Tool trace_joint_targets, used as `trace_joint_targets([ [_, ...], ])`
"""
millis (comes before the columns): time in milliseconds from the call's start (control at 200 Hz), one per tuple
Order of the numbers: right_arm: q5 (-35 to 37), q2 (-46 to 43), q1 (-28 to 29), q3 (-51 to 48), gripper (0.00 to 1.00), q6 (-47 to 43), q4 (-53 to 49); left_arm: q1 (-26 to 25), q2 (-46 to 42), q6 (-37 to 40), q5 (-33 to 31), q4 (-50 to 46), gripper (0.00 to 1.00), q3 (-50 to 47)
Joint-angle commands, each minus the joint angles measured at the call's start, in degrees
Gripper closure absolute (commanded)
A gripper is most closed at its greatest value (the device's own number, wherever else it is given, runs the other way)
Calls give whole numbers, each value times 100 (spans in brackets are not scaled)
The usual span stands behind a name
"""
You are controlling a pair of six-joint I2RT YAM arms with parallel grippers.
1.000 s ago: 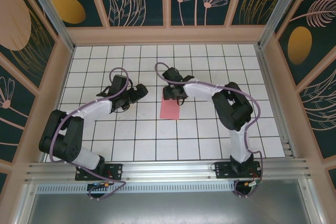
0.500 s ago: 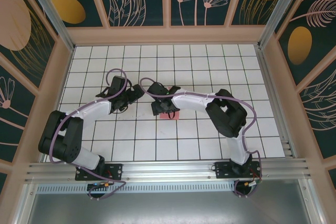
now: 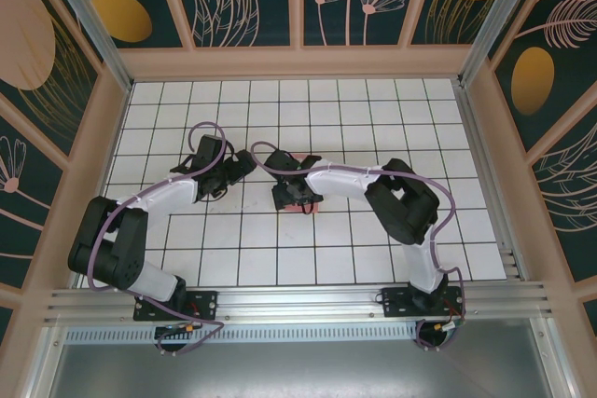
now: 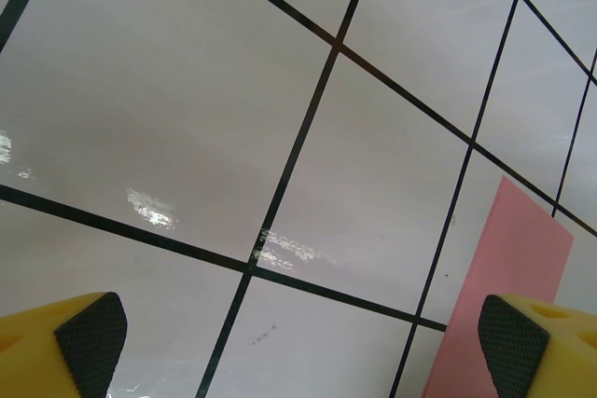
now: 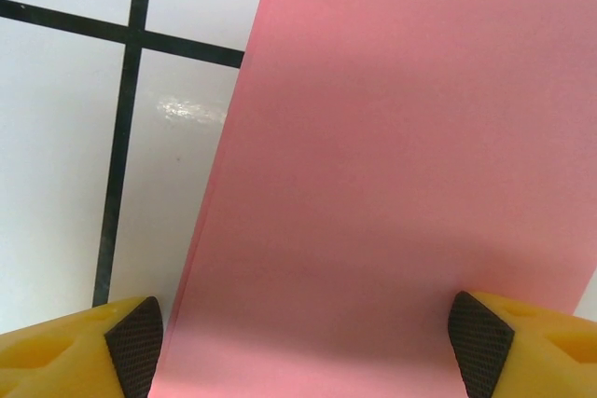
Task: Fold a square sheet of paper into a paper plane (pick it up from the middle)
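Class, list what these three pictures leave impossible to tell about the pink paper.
- Top view: the right pincer covers most of the thin salmon-pink paper sheet, hiding its outline and folds.
- Right wrist view: the sheet runs off three picture edges; whether the pincer touches it is unclear.
- Left wrist view: the frame's lower edge and the left pincer cut the sheet off.

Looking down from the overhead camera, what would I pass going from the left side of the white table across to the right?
left arm → left fingers → right fingers → right arm
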Motion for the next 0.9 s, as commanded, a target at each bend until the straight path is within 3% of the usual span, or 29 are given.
trace_joint_targets([
  [0,-250,65,5,-197,16,126,-241,46,25,-54,-55,-104,2,-44],
  [410,-790,-282,-255,-873,25,66,283,45,88,-75,30,-78,1,-59],
  [600,-641,-299,-346,-938,33,26,240,43,110,-85,65,-70,2,-52],
  [891,-187,-459,-163,-384,26,-237,-6,41,145,-113,91,-63,2,-32],
])
